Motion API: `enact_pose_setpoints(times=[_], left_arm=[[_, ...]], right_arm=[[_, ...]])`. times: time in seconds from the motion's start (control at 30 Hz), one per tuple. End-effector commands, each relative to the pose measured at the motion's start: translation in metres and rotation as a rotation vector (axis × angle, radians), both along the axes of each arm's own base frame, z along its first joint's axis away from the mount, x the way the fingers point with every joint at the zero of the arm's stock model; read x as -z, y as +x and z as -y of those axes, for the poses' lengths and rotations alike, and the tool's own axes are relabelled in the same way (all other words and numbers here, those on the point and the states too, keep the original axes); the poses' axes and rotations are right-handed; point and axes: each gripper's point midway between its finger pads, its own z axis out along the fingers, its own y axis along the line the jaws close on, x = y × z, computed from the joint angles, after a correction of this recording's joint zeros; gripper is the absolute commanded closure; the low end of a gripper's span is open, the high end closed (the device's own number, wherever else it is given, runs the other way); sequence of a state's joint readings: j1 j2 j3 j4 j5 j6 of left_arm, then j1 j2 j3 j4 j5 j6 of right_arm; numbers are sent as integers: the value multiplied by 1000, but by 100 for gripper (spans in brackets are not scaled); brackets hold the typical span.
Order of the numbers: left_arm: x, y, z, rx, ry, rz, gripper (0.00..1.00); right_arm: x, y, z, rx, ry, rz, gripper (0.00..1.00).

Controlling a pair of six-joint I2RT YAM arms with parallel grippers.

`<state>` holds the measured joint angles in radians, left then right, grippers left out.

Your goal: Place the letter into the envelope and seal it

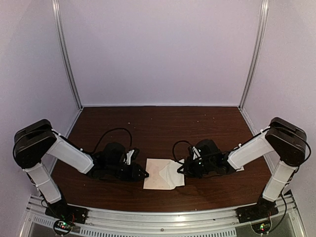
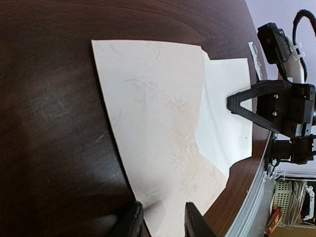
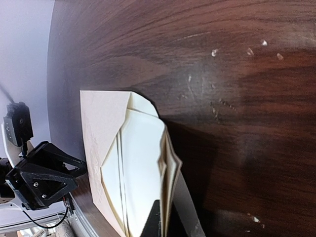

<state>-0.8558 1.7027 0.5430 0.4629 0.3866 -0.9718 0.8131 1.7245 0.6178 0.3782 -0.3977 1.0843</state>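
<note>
I judge insertion partial: creased off-white letter protrudes at 3 o'clock from cream-tan envelope; right gripper pinches it, left gripper stands part-open. Unsealed.

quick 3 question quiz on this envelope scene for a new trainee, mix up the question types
1. True or false: part of the letter shows beyond the edge of the envelope.
2. The right gripper is: A) open B) shut
3. Fill in: seen from above, the envelope lies ___ the left gripper and the right gripper.

Key: 1 true; 2 B; 3 between
</note>
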Motion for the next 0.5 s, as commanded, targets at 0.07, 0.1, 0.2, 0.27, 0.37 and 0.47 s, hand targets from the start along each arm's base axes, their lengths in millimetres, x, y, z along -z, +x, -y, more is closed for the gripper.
enact_pose_setpoints(times=[0.07, 0.1, 0.2, 0.27, 0.37, 0.47], left_arm=[[-2, 3, 2, -2, -22, 2, 71], [-2, 3, 2, -2, -22, 1, 71], [-1, 2, 2, -2, -22, 0, 71], [-2, 3, 2, -3, -24, 0, 71], [-2, 3, 4, 0, -31, -2, 72], [-3, 3, 5, 4, -35, -1, 72]], right_arm=[[-5, 4, -6, 1, 16, 12, 100], [-5, 5, -6, 2, 17, 14, 100], [-7, 6, -7, 2, 24, 16, 100], [-7, 7, -9, 0, 27, 16, 100], [-7, 7, -14, -9, 37, 14, 100], [-8, 8, -18, -17, 48, 13, 100]])
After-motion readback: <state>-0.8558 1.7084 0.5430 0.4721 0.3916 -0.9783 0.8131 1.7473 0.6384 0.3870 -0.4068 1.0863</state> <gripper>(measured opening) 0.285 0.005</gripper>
